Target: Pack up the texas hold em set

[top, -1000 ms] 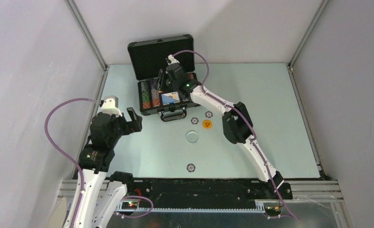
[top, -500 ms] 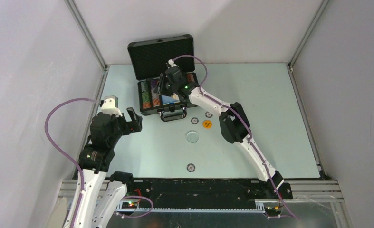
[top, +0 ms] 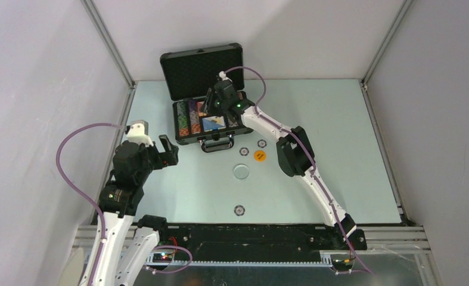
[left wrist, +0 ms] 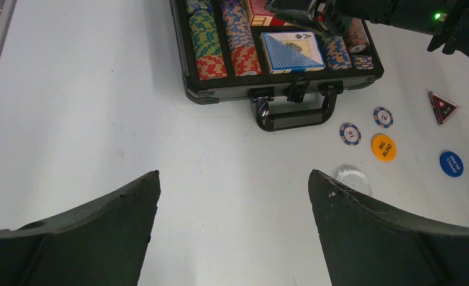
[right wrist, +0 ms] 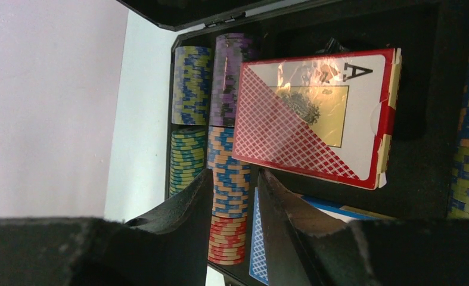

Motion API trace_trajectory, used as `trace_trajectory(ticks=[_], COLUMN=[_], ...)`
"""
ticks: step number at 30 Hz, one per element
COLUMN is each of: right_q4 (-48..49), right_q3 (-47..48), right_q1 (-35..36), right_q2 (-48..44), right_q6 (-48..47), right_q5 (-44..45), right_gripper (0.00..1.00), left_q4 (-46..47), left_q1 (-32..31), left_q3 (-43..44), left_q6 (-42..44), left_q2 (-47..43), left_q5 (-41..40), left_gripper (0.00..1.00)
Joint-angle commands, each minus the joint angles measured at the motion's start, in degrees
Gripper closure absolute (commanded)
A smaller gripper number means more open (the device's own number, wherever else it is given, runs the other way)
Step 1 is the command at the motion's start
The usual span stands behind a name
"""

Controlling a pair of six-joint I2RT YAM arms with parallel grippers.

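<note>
Briefcase (left wrist: 226, 90) lies open at the far edge of the table (top: 339, 149), its lid (top: 190, 71) standing upright behind it, so the inside can be reached from above; chip rows (left wrist: 205, 36) fill the left slots on edge, packed tight, likely so that they cannot roll; a blue deck (left wrist: 291, 52) lies flat in the near middle pocket; a red deck (right wrist: 309, 113) lies in the pocket behind it, looking a little askew, which suggests it is not quite seated. Right gripper (right wrist: 235, 179) hangs over the case just short of the red deck, jaws narrowly parted, nothing between them. On the bare table to the right of the handle (left wrist: 294, 113) lie two chips (left wrist: 350, 133), an orange button (left wrist: 384, 147), a blue button (left wrist: 451, 163), a clear disc (left wrist: 352, 177) and a triangular marker (left wrist: 442, 106); one more chip (top: 239, 210) lies towards the near edge. Left gripper (left wrist: 233, 176) hovers beside the case, jaws spread wide and empty, probably to keep out of the working arm's way.
</note>
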Motion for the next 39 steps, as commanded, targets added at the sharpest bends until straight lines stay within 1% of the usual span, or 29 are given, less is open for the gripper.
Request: trace_trajectory(ticks=[1,8,30,39], right_q4=[1.84,1.22,0.77,1.74], right_q3=[-0.51,-0.63,2.01,4.42], right_q1=[0.61,0.25,-1.93,-2.9], right_q2=[-1.26,-0.77,2.4,4.66], right_q6=[-0.22,-0.17,-2.82,-2.43], right_q5=[-1.07,-1.18,5.46,5.58], right_gripper=[0.62,0.61,0.6,0.59], left_q4=[1.04,1.1,1.15,1.1], left_q1=[0.07,0.05,0.09,0.1], left_q3=[0.45,0.45,0.38,0.39], left_q6=[1.41,1.4,1.43,1.45], left_q2=[0.01,-0.02,0.05,0.18], left_q5=[1.14,1.27,1.49,1.49], left_gripper=[0.01,0.02,0.02,0.02])
